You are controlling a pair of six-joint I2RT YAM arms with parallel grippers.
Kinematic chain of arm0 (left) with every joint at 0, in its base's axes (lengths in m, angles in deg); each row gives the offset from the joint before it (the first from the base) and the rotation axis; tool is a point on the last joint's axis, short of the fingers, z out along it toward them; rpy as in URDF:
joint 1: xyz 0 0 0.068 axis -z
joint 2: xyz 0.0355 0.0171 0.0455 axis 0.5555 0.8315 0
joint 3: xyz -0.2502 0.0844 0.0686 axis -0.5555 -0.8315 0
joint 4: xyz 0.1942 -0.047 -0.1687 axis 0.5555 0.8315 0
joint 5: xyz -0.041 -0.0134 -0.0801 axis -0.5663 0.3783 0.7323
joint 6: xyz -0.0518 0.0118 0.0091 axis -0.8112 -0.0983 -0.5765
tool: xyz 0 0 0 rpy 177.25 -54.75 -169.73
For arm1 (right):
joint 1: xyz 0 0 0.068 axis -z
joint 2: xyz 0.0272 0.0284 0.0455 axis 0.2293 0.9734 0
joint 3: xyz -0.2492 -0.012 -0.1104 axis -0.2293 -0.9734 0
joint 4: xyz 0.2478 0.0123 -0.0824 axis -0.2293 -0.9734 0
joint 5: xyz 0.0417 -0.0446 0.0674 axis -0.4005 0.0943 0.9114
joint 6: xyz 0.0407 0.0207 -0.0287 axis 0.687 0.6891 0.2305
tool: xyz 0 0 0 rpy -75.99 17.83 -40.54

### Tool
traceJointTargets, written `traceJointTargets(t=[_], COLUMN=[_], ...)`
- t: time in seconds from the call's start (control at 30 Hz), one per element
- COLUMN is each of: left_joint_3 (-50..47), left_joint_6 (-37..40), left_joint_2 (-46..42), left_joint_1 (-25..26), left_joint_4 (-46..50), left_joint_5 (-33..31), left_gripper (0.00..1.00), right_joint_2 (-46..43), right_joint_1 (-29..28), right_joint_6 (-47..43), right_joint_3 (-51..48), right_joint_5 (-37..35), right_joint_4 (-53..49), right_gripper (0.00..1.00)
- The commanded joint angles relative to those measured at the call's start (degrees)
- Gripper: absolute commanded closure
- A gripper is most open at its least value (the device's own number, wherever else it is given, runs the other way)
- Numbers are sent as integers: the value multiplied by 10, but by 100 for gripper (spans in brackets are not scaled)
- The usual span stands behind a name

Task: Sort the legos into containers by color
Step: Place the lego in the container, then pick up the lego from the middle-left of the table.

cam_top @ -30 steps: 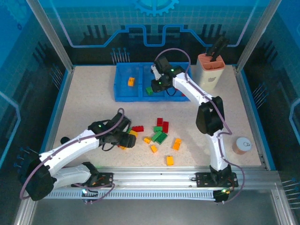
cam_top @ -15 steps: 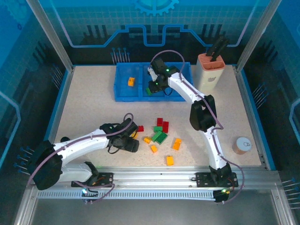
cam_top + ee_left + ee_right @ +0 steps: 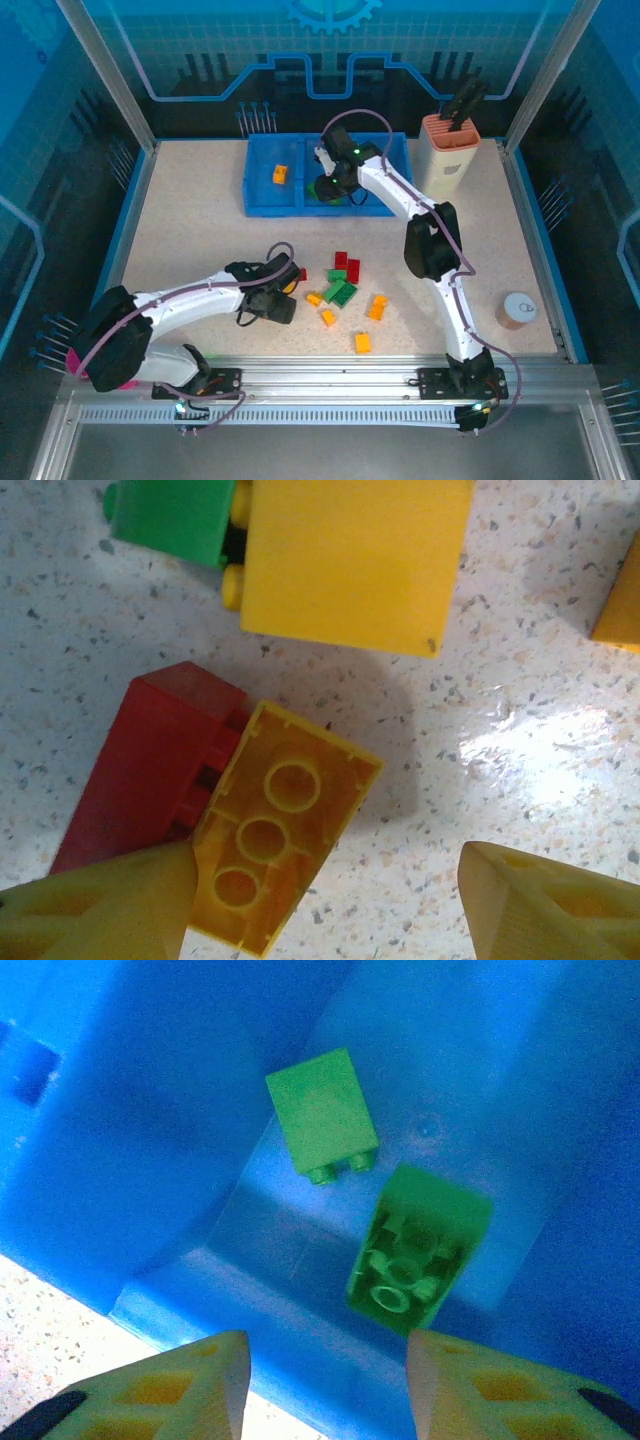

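**Sorting barely started: at least four bricks in the tray, pile left on the table**

The blue tray (image 3: pixel 265 205) held one orange brick (image 3: pixel 280 174) in its left compartment. Its middle compartment held a green brick on its side (image 3: pixel 322 1110) and an upside-down green brick (image 3: pixel 418 1250). The tray's right compartment sat mostly behind the right arm, but a red brick had shown in it a second earlier.

Roughly ten loose legos (image 3: pixel 342 292), red, green and orange-yellow, lay on the table on the near side of the tray, unsorted.

The right gripper (image 3: pixel 325 1360) hung over the tray's middle compartment with its jaws apart and empty. The left gripper (image 3: pixel 320 910) sat low over the pile. Its jaws were open and straddled an upside-down yellow brick (image 3: pixel 275 865) that touched a red brick (image 3: pixel 150 770); nothing was pinched yet.

Versus a second earlier, the left gripper had pushed further into the pile and now covered a red brick that had been clear. The right gripper had moved lower over the tray.
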Motion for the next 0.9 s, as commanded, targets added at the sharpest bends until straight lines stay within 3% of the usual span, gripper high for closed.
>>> traceJointTargets(t=[0.0, 0.37, 0.53, 0.87], left_joint_3=[8, 20, 27, 37], left_joint_6=[1, -7, -18, -44], left_joint_2=[30, 93, 116, 131], left_joint_1=[1, 2, 2, -1], left_joint_4=[-16, -28, -34, -19], left_joint_5=[2, 23, 23, 23], left_gripper=[29, 36, 52, 75], right_joint_2=[-30, -94, -109, -181], right_joint_1=[-5, 1, 5, 6], right_joint_6=[-8, -6, -5, -4], right_joint_3=[-14, -66, -85, -164], right_joint_5=[-1, -14, -19, -28], right_joint_4=[1, 20, 20, 19], right_gripper=[52, 50, 50, 49])
